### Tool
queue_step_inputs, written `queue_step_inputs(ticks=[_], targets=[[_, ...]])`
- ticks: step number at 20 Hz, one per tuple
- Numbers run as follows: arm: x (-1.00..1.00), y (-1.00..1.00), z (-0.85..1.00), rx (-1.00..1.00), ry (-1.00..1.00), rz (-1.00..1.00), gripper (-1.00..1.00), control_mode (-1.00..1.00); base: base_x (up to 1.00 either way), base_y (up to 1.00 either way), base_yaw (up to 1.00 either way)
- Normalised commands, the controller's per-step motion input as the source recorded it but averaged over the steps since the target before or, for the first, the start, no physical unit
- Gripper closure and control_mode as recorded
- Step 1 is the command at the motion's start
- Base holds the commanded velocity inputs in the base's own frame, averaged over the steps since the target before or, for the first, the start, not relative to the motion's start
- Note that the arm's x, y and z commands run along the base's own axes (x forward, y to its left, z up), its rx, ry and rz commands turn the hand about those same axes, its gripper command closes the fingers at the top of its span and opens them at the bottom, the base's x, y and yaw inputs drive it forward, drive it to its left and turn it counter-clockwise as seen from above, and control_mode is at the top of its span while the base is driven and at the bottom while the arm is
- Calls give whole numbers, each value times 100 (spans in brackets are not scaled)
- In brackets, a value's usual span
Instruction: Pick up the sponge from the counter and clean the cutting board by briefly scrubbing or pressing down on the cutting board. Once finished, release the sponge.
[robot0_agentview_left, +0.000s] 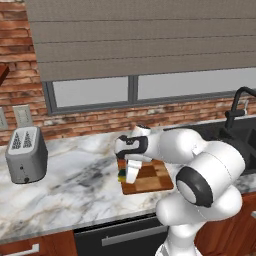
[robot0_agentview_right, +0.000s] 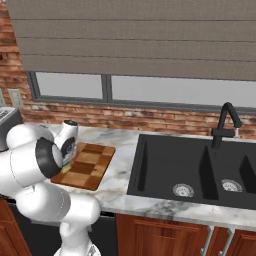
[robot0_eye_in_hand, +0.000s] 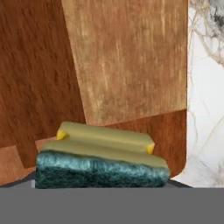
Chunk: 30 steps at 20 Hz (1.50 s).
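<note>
The sponge (robot0_agentview_left: 121, 176), dark green over yellow, rests on the left end of the checkered wooden cutting board (robot0_agentview_left: 152, 180). My gripper (robot0_agentview_left: 130, 178) points straight down over it, and its white fingers reach to the board beside the sponge. In the hand view the sponge (robot0_eye_in_hand: 103, 162) lies close at the bottom edge, pressed against the board (robot0_eye_in_hand: 131, 65), and it hides the fingertips. The jaws seem closed on the sponge. From the right base view the board (robot0_agentview_right: 87, 165) lies just past my arm. Marble counter (robot0_eye_in_hand: 205, 109) shows beyond the board's edge.
A silver toaster (robot0_agentview_left: 26, 155) stands at the counter's left, well away from the board. A black double sink (robot0_agentview_right: 190, 165) with a black faucet (robot0_agentview_right: 225, 125) lies to the right of the board. Brick wall and a window run behind the counter (robot0_agentview_left: 75, 185).
</note>
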Motion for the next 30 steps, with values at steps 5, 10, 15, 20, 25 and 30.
queue_step_inputs(ticks=[5, 10, 15, 20, 25, 30], targets=[[-97, 0, -42, 0, -1, 0, 100, -100, 0, 0, 0], [-100, 0, -43, 0, -11, 0, 100, -100, 0, 0, 0], [-100, 0, -36, 0, -10, 0, 100, -100, 0, 0, 0], [-34, 22, 15, 0, 1, 0, 100, -100, 0, 0, 0], [14, 59, 35, -1, 11, 0, 100, -100, 0, 0, 0], [23, 58, 15, -1, 11, 0, 100, -100, 0, 0, 0]])
